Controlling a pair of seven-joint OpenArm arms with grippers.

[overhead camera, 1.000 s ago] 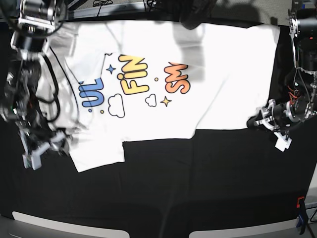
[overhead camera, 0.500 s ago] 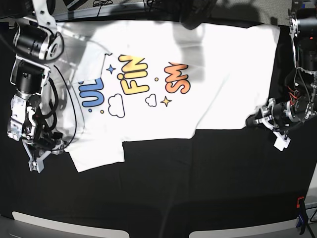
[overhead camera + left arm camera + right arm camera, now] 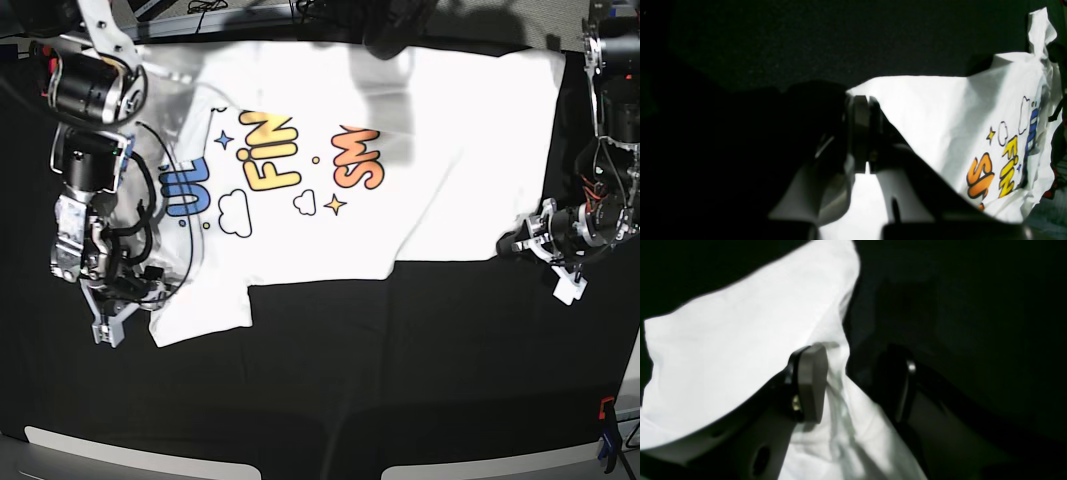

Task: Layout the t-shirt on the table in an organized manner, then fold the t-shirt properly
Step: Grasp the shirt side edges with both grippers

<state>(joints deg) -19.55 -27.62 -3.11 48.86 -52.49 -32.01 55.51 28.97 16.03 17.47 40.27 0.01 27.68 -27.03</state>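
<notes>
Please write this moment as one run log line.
t-shirt: print up on table | right gripper: open, astride sleeve edge | left gripper: shut, beside hem

t-shirt [image 3: 440, 150] far edge: visible against the dark table at the base view's top.
t-shirt left sleeve: hidden behind the right arm.
Right end effector [image 3: 853, 383]: open; sleeve edge seen between the fingers.
Left end effector [image 3: 868, 130]: mostly underexposed.

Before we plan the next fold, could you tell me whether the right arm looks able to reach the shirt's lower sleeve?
Probably yes: the right gripper is open right at the t-shirt sleeve's edge, one of its fingers over white cloth, nothing between.
</notes>
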